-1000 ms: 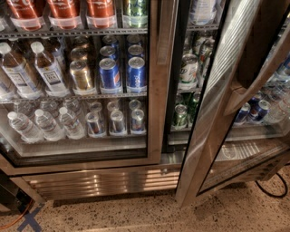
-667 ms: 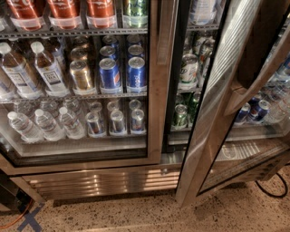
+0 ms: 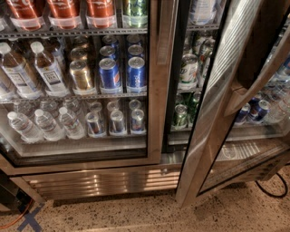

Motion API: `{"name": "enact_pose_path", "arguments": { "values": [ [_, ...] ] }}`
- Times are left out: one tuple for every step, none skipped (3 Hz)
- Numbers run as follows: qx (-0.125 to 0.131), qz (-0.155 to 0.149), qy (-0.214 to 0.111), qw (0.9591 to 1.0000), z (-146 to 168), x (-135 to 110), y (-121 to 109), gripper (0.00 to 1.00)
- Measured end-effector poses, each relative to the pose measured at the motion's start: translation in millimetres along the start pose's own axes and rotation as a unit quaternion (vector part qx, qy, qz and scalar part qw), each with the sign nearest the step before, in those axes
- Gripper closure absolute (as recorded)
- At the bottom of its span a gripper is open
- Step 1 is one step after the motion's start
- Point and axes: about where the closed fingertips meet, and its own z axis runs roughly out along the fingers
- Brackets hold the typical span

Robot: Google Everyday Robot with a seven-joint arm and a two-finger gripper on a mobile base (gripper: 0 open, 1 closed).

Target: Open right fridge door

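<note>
Standing ajar, right fridge door, steel-framed glass, end effector out of view, grip unclear.

1. Right fridge door: brushed silver steel frame, black gasket rim.
2. Green-and-white cans on the right; dark blue cans show through its glass.
3. Left side: blue-and-silver cans, a gold can, red-labelled bottles.
4. Floor: beige, dark-speckled, with a blue tape cross.
5. Claw: out of view.

one camera, close and high, tilted down at the fridge front and floor; gripper outside its view
</note>
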Motion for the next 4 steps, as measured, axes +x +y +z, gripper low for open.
{"name": "enact_pose_path", "arguments": {
  "values": [
    [-0.030, 0.013, 0.002, 0.9995, 21, -3, 9, 0.44],
    [-0.055, 0.019, 0.012, 0.9982, 39, -1, 18, 0.65],
    [-0.073, 0.014, 0.016, 0.9971, 51, 2, 30, 0.53],
    [-0.062, 0.013, 0.007, 0.9980, 52, -4, 25, 0.30]
  ]
}}
